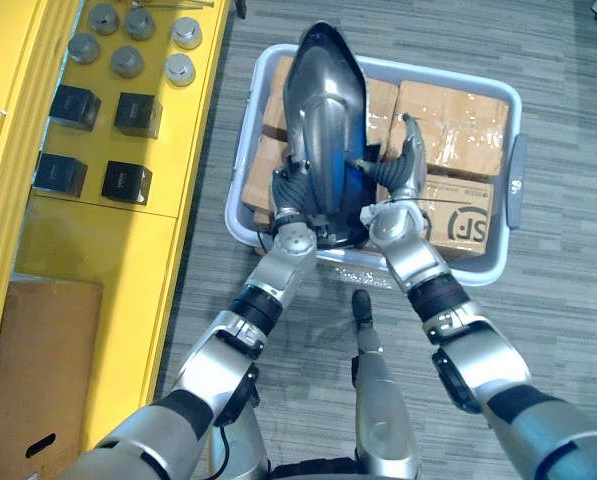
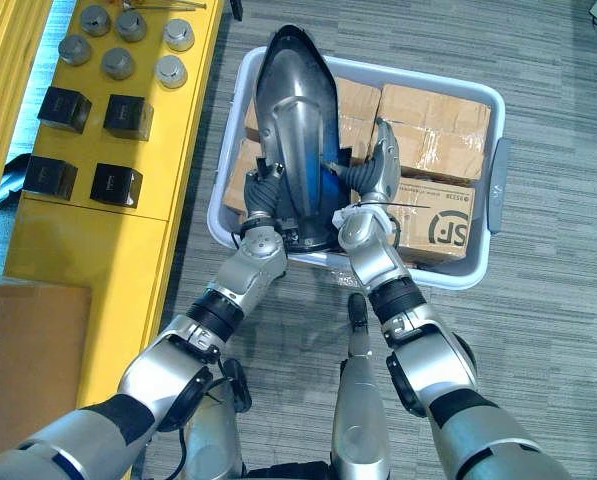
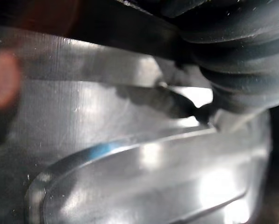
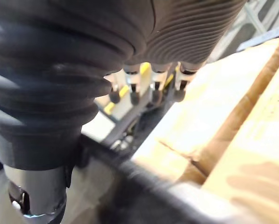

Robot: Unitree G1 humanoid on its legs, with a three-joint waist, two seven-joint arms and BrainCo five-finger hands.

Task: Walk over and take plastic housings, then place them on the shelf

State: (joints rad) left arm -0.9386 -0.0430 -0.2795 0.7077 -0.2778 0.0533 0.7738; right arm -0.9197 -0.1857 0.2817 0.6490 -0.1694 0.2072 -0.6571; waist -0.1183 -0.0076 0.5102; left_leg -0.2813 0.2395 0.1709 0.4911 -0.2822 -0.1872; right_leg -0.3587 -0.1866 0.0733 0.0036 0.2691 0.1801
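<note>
A large silver-grey plastic housing (image 1: 323,110) with a dark inside is held up between my two hands over a pale bin (image 1: 498,270). My left hand (image 1: 290,188) is against the housing's lower left edge, its fingers hidden behind the shell. The left wrist view looks from very close onto the housing's glossy ribbed surface (image 3: 130,177). My right hand (image 1: 408,155) presses against the housing's right side. Its fingers (image 4: 154,91) are straight in a row, so it is open.
Taped cardboard boxes (image 1: 453,125) fill the bin, which stands on grey floor. A yellow shelf (image 1: 108,240) along the left carries black boxes (image 1: 138,113) and several grey round caps (image 1: 128,60). A brown carton (image 1: 38,370) sits at its near end.
</note>
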